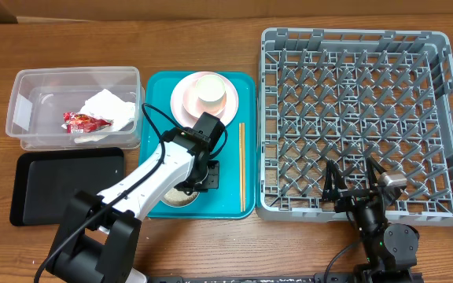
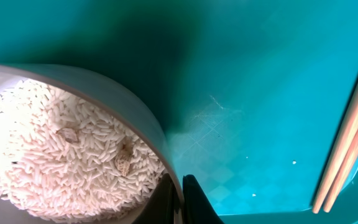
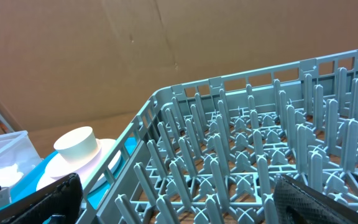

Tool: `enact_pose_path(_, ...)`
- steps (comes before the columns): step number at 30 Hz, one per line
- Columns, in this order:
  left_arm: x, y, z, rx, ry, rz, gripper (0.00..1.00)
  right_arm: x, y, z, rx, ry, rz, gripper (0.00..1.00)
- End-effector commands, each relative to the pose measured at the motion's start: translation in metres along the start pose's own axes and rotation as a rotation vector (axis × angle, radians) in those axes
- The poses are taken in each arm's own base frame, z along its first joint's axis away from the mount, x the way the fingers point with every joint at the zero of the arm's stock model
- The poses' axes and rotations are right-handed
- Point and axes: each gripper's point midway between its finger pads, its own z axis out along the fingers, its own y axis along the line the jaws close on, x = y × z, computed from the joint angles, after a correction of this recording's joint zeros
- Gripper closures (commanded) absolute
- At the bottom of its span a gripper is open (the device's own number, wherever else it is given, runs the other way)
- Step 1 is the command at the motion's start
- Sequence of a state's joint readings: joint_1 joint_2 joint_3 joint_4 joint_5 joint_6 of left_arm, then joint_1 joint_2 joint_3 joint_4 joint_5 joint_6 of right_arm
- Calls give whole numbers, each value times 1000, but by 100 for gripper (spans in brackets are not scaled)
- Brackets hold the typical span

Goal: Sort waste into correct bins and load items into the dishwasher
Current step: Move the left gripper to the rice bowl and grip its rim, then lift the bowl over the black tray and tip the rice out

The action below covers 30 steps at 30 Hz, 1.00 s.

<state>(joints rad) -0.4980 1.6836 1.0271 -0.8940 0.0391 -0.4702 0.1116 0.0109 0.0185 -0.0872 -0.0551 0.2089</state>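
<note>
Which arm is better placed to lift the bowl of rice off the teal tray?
Left. The left gripper pinches the rice bowl by its rim on the teal tray. The right gripper sits open at the dish rack near edge, far from the bowl.

The left arm [image 1: 154,174], by the worktop's near-left corner, has a white shell between chunky black joints, and a thin black cable [image 1: 146,114] loops beside it. The right arm [image 1: 384,236], at the near edge, is all black, with a small silver block [image 1: 392,180] and finely textured black fingers [image 3: 328,202]
</note>
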Motion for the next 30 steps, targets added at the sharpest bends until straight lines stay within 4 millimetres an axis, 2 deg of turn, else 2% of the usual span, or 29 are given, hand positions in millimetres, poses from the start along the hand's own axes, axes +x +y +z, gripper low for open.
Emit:
enact_pose_path(1,-11,-11,-10,34,-36,7,96,2,-1,0,0,-3,-4,0)
enact_pose_path(5,-17,-19,-32,54,-31,68,96,2,-1,0,0,-3,-4,0)
enact_pose_path(9,-21,-23,-66,52,-20,83,96,2,-1,0,0,-3,-4,0)
enact_pose_path(12,-20,-22,-89,36,-9,82,96,2,-1,0,0,-3,-4,0)
enact_pose_path(16,-22,-19,-110,13,-19,122,96,2,-1,0,0,-3,-4,0)
enact_pose_path(21,-31,7,-126,-30,-65,62,96,2,-1,0,0,-4,-4,0)
enact_pose_path(30,-47,98,-165,43,-182,-273,96,2,-1,0,0,-3,-4,0)
